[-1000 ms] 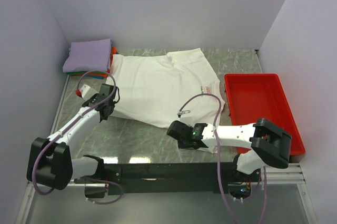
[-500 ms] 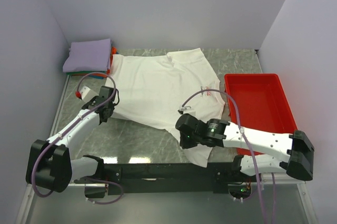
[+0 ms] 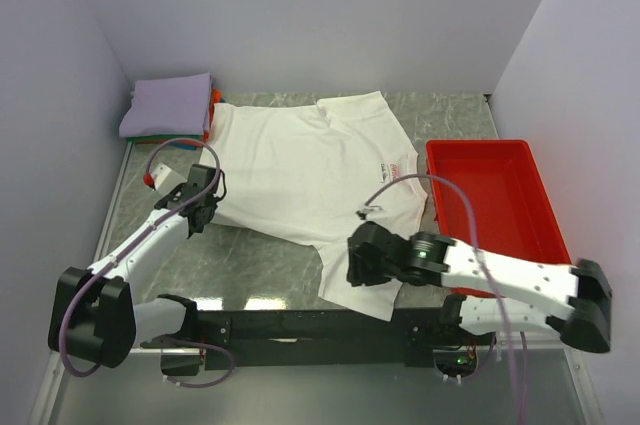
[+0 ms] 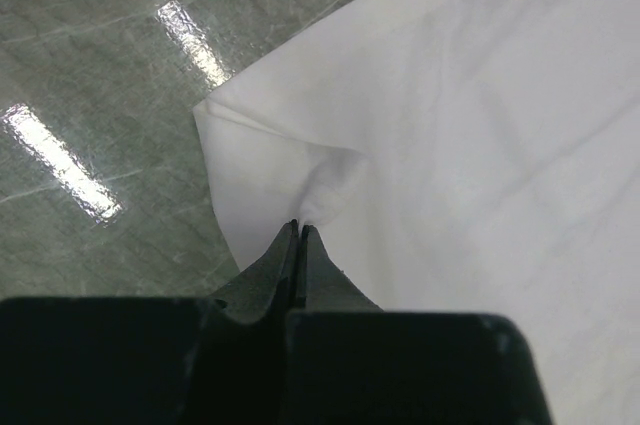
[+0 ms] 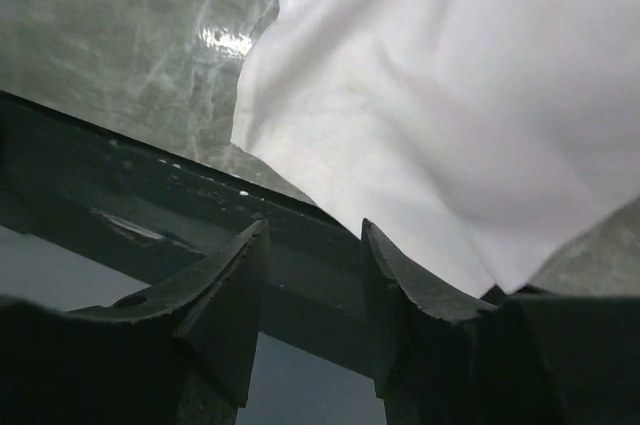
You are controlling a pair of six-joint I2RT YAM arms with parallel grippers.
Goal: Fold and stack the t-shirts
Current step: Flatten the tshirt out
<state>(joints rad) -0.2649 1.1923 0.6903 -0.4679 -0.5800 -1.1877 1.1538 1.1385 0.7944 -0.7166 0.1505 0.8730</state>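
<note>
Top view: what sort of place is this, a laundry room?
Probably a robot test cell, not a laundry: plain walls box in a small marble-look table, the left arm and right arm are mounted at its near edge, and a white t-shirt lies spread beside a folded stack.

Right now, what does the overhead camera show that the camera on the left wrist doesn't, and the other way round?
Only the overhead view shows the wider scene: the red tray, the folded stack with a lavender shirt on top, and the right hand. Only the left wrist view shows, close up, the left hand pinched shut on a puckered bit of cloth near a corner. Both show the white t-shirt and the grey marbled table.
</note>
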